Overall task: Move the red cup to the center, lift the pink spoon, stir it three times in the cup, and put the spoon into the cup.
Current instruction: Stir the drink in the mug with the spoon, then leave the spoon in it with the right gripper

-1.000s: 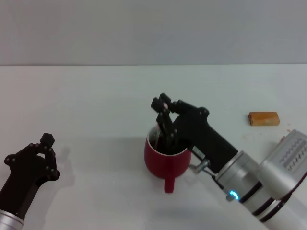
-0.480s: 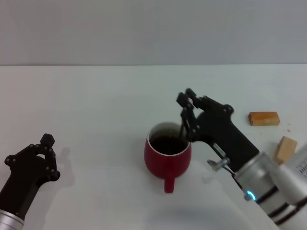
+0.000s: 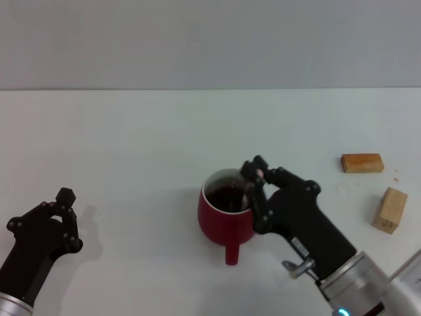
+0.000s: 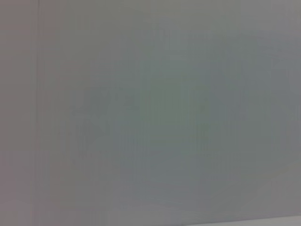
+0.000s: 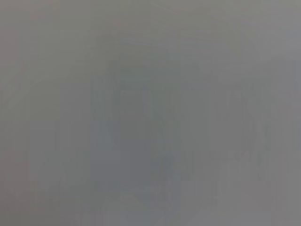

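The red cup (image 3: 227,214) stands upright near the middle of the white table (image 3: 131,145), dark liquid inside, its loop handle pointing toward the robot. The right gripper (image 3: 253,187) hangs over the cup's right rim, fingers pinched on the pink spoon (image 3: 249,186), which is mostly hidden and seems to stand steeply into the cup. Two wooden blocks (image 3: 362,162) lie off to the right. The left gripper (image 3: 56,214) rests at the near left, shut.

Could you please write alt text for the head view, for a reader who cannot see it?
The right gripper is poised over the right rim of the red cup, which holds dark liquid and stands mid-table with its handle toward the robot. Two tan wooden blocks lie to the right on the white table. The left gripper rests idle at lower left.
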Robot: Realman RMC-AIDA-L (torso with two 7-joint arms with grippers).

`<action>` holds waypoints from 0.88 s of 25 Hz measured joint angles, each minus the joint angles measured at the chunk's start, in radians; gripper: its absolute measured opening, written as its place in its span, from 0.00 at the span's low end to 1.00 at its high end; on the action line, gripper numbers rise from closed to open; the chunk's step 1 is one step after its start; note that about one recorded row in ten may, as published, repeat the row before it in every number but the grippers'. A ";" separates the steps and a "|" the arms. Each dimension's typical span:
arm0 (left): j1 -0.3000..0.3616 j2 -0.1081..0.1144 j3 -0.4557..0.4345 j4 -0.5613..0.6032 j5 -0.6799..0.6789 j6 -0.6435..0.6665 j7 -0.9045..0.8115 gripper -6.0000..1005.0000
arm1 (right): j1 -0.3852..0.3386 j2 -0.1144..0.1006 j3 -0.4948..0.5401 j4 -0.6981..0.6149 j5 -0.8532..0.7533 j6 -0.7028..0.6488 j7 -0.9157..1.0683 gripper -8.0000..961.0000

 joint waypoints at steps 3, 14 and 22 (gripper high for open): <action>0.001 0.000 0.001 0.000 0.000 0.001 0.000 0.01 | 0.016 0.002 0.000 0.022 -0.011 0.028 0.000 0.07; 0.004 0.002 -0.004 0.007 0.000 0.007 -0.001 0.01 | 0.129 0.008 0.035 -0.007 -0.011 0.111 -0.001 0.07; 0.002 0.002 -0.008 0.008 0.000 0.006 -0.001 0.01 | 0.142 0.005 0.087 -0.070 -0.012 0.108 -0.003 0.07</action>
